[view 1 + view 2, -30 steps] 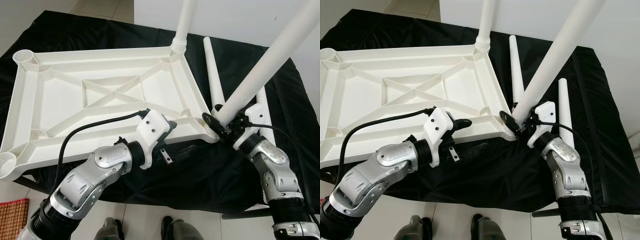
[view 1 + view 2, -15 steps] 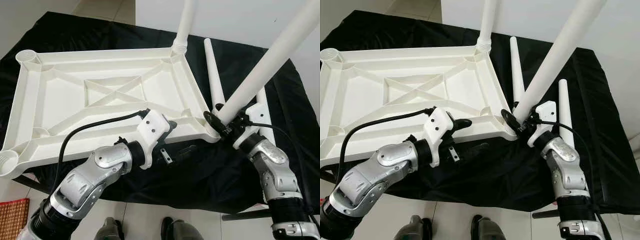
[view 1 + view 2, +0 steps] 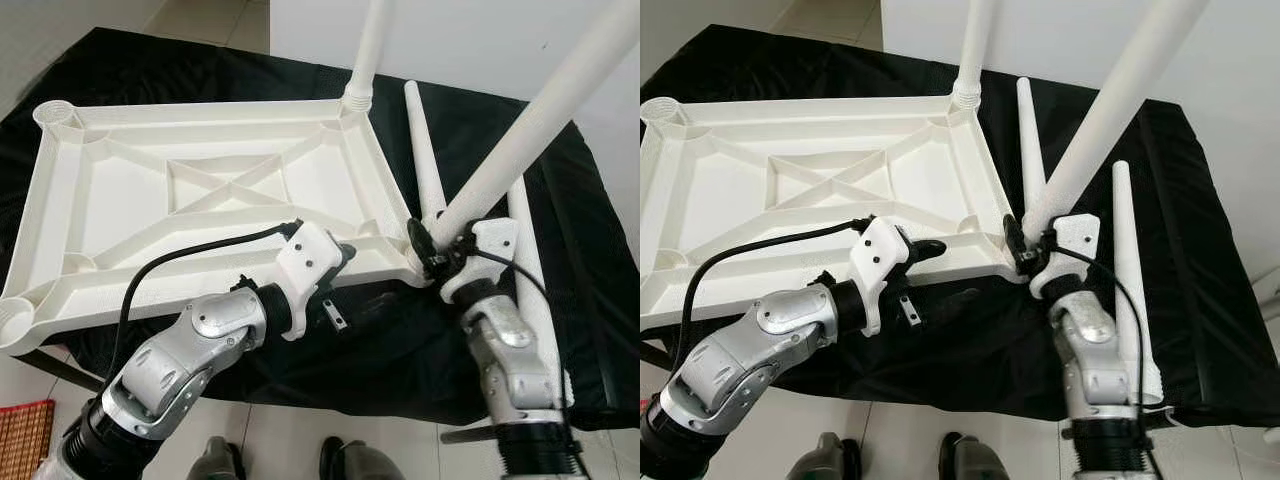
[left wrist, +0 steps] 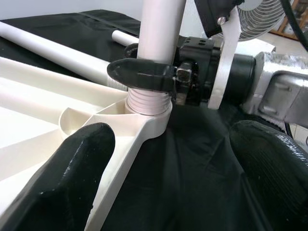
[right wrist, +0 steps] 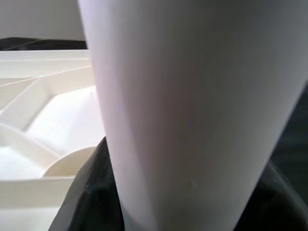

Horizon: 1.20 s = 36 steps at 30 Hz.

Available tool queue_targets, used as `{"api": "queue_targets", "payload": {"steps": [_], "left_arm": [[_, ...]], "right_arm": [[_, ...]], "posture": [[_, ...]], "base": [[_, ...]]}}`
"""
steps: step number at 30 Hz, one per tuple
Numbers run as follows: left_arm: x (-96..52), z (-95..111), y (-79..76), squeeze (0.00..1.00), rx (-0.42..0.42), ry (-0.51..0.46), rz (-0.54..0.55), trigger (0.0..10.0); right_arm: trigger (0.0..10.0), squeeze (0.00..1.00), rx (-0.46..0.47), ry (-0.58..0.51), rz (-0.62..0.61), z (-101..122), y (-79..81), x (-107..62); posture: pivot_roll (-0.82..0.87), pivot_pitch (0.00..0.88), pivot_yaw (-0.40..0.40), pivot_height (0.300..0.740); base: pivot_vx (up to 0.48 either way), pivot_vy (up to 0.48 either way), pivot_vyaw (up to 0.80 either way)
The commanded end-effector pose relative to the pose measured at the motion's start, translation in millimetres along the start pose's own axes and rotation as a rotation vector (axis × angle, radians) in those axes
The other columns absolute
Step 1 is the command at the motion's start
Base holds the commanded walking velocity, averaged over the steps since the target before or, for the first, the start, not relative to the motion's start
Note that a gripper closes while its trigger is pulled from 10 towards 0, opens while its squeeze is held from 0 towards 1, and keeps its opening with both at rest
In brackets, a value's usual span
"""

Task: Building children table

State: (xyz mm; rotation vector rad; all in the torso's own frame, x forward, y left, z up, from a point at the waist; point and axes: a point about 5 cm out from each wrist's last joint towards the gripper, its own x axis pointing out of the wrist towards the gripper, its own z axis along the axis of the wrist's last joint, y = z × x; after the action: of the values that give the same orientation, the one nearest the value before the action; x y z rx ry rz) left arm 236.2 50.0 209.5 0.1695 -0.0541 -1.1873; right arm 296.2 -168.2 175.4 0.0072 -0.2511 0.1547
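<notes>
- white kid table top [image 3: 200, 190] lies upside down on black cloth [image 3: 560, 200].
- one leg [image 3: 365, 50] stands in far corner.
- right tool [image 3: 432, 250] clamped round 2nd leg [image 3: 520, 140], its end in near right corner socket [image 4: 147, 108].
- 2 spare legs [image 3: 422, 160] lie on cloth, beside right arm.
- left tool [image 3: 350, 280] spread wide at near edge, holds nothing.

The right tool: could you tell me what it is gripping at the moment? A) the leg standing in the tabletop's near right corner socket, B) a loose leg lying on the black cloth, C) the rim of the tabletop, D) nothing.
A: the right tool is closed around the base of the white leg, just above its ribbed end seated in the corner socket of the upturned tabletop.
</notes>
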Motion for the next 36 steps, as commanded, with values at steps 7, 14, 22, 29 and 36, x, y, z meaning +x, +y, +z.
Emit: {"api": "queue_targets", "payload": {"steps": [7, 14, 22, 29, 36], "left_arm": [[-0.9, -1.5, -10.4, 0.0, 0.001, 0.002, -0.113, 10.0], [-1.9, -0.6, -9.5, 0.0, -0.017, -0.006, -0.111, 10.0], [-2.6, -0.5, -7.3, 0.0, -0.019, -0.006, -0.105, 10.0], [-2.1, 0.0, -5.7, 0.0, -0.02, -0.008, -0.098, 10.0], [-1.2, 0.4, -5.2, 0.0, -0.022, -0.011, -0.095, 10.0]], "right_arm": [[10.0, 0.0, 0.065, 0.118, -0.328, -26.7, 12.1, -13.2], [10.0, 0.0, 0.103, 0.142, -0.396, -29.6, 25.6, -11.3], [10.0, 0.66, 0.083, 0.123, -0.396, -26.7, 23.0, -10.7], [10.0, 1.0, 0.095, 0.031, -0.283, -14.4, 20.9, -8.2], [10.0, 0.0, 0.066, 0.022, -0.098, -14.2, 11.8, -8.0]], "posture": [[0.07, 0.172, -0.087, 0.74], [0.07, 0.177, -0.087, 0.74], [0.07, 0.185, -0.075, 0.74], [0.06, 0.19, -0.077, 0.74], [0.06, 0.19, -0.076, 0.74]], "base": [[0.0, 0.0, 0.0], [0.0, 0.0, 0.0], [0.0, 0.0, 0.0], [0.0, 0.0, 0.0], [0.0, 0.0, 0.0]]}}
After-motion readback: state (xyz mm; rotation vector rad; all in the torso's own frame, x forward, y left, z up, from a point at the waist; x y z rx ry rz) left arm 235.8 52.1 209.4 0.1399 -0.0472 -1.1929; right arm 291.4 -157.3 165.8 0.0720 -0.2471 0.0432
